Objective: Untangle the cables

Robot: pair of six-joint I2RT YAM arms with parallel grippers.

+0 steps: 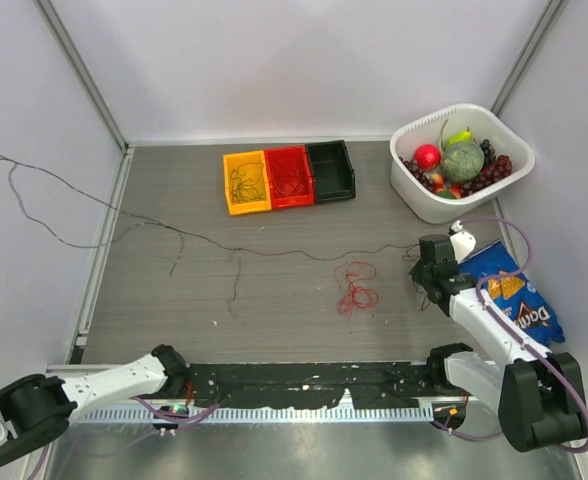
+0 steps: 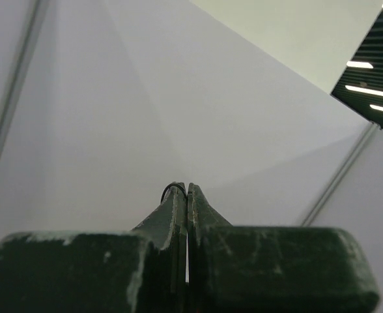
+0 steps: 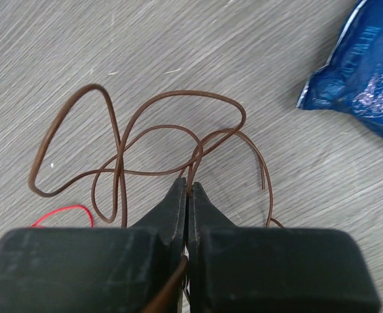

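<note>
Fully closed at the right tool (image 3: 187, 190), pinching the brown cable (image 3: 178, 96), loops sprawled on the tabletop (image 1: 174, 300) near the red cable (image 1: 356, 286). Closed too at the left tool (image 2: 187, 190), nipping a dark cable (image 2: 167, 189) at the tip.

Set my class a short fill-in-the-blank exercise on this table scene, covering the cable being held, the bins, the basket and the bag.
1. The right end effector is shut on a ____ cable.
2. The bin between the yellow bin and the black bin is ____.
3. The white basket holds ____.
4. The chip bag beside the right arm is ____ in colour.

Missing words: brown; red; fruit; blue.
</note>
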